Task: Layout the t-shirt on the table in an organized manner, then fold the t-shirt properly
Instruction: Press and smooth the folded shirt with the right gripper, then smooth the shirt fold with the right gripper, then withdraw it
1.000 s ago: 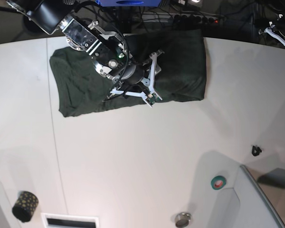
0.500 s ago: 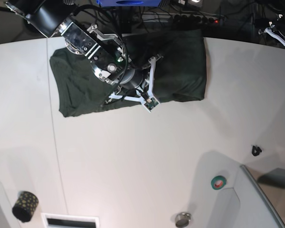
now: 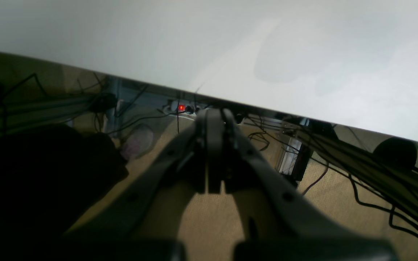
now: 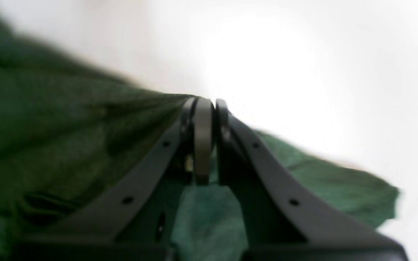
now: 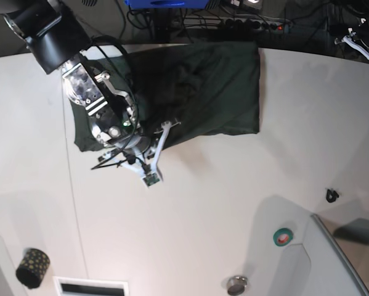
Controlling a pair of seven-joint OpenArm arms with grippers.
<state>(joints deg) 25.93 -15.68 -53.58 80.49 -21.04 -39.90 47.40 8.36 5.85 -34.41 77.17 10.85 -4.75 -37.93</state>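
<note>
The dark green t-shirt [image 5: 202, 86] lies bunched in a rough rectangle at the far side of the white table [image 5: 190, 216]. My right gripper [image 5: 113, 160] hangs over the shirt's near-left edge. In the right wrist view that gripper [image 4: 203, 107] is shut on a pinch of the t-shirt [image 4: 67, 123], and the cloth stretches away to the left of the fingers. My left gripper [image 5: 363, 38] sits at the far right, off the cloth. The left wrist view shows it [image 3: 214, 116] shut on nothing, above the table edge [image 3: 230, 98] and the floor.
A black patterned roll [image 5: 32, 267] and a white slot [image 5: 90, 287] are at the front left. A green tape ring [image 5: 283, 236], a small black clip [image 5: 332, 195], a metal disc [image 5: 236, 285] and a grey bin [image 5: 338, 259] are at the front right. Cables run behind the table.
The right gripper has closed on the shirt and moved left and toward the front, tugging the cloth's near-left part with it. The left arm has not moved.
</note>
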